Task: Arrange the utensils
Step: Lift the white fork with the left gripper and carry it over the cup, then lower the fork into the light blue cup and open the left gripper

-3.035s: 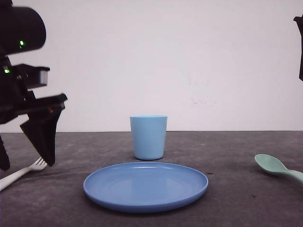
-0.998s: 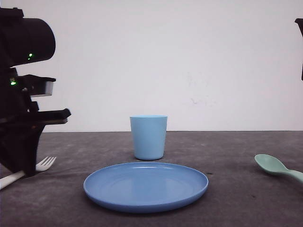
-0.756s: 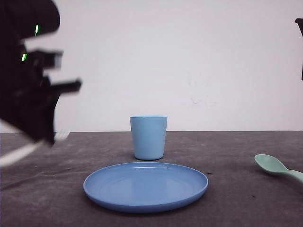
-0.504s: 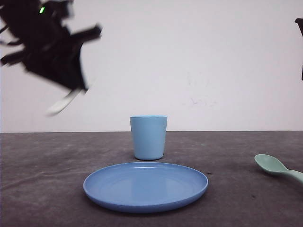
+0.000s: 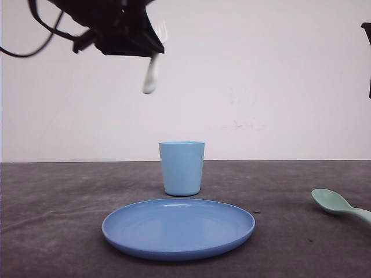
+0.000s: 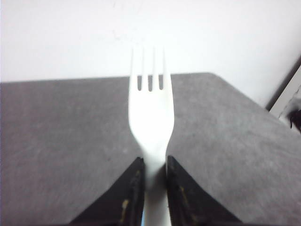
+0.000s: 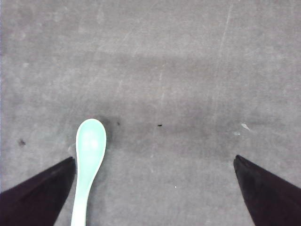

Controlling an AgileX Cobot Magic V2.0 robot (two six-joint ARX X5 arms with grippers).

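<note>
Against white wall, dark grey table [image 5: 58,231] holds spoon [image 5: 336,205].

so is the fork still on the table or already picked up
Picked up: the left gripper is shut on the fork, holding it in the air above the cup.

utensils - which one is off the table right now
The white fork: the left gripper holds it clamped by the handle, high above the cup. The mint-green spoon lies on the table.
</note>
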